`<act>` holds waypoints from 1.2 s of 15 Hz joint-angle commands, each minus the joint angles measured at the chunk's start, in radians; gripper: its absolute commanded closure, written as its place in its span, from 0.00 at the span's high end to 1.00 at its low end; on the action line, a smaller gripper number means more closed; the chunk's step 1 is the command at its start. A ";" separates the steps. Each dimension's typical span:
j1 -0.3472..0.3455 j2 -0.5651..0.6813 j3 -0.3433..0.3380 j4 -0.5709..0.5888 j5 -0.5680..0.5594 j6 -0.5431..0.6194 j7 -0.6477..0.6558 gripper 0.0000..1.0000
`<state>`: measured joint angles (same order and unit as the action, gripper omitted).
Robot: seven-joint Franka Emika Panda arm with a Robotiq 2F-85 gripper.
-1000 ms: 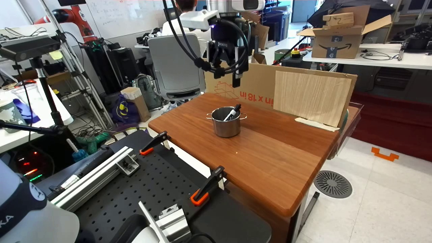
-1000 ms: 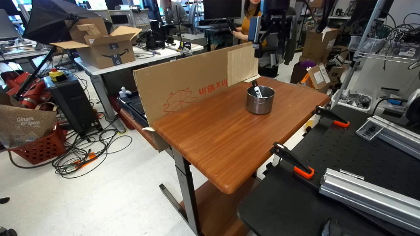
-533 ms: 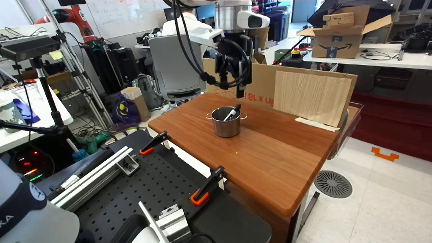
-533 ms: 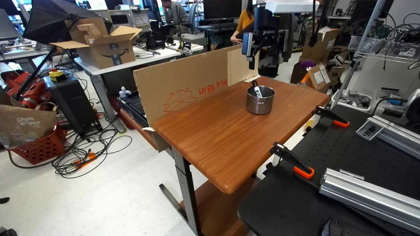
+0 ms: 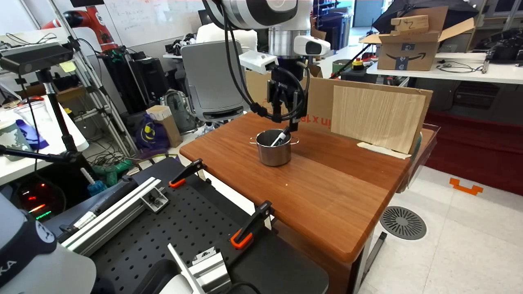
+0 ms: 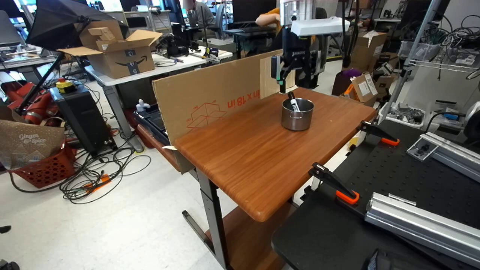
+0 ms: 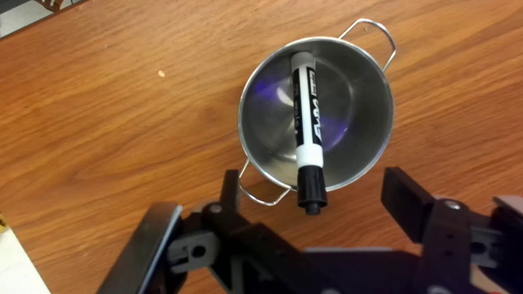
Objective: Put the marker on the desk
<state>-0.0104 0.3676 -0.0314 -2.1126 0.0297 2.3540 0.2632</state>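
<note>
The marker [image 7: 307, 106] is white with black label panels, a black cap and a grey end. It leans inside the small grey metal pot [image 7: 367, 134], its cap sticking out over the rim. The marker also shows in both exterior views [image 5: 280, 138] [image 6: 294, 104]. The pot [image 5: 274, 157] stands upright on the reddish-brown desk [image 5: 327, 196]. My gripper [image 7: 311, 183] is open and empty. In the wrist view its fingers lie to either side of the marker's cap, apart from it. In an exterior view the gripper [image 6: 296, 80] hangs above the pot.
A cardboard sheet [image 6: 210, 97] stands upright along the desk's far edge, with a light plywood board [image 5: 378, 118] against it. A black perforated bench [image 5: 196, 216] adjoins the near edge, with black and orange clamps [image 5: 253, 224]. The pot has two wire handles [image 7: 265, 203].
My gripper has come down from well above the desk to just above the pot, staying open where visible. The marker and the pot have not moved.
</note>
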 commanded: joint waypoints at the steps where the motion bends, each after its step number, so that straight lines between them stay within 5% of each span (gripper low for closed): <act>1: 0.023 0.048 -0.021 0.047 -0.018 0.001 0.032 0.58; 9: 0.040 0.098 -0.034 0.099 -0.025 -0.004 0.046 0.00; 18: 0.037 0.042 -0.030 0.080 -0.026 -0.026 0.016 0.05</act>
<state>0.0139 0.4427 -0.0483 -2.0284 0.0256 2.3522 0.2859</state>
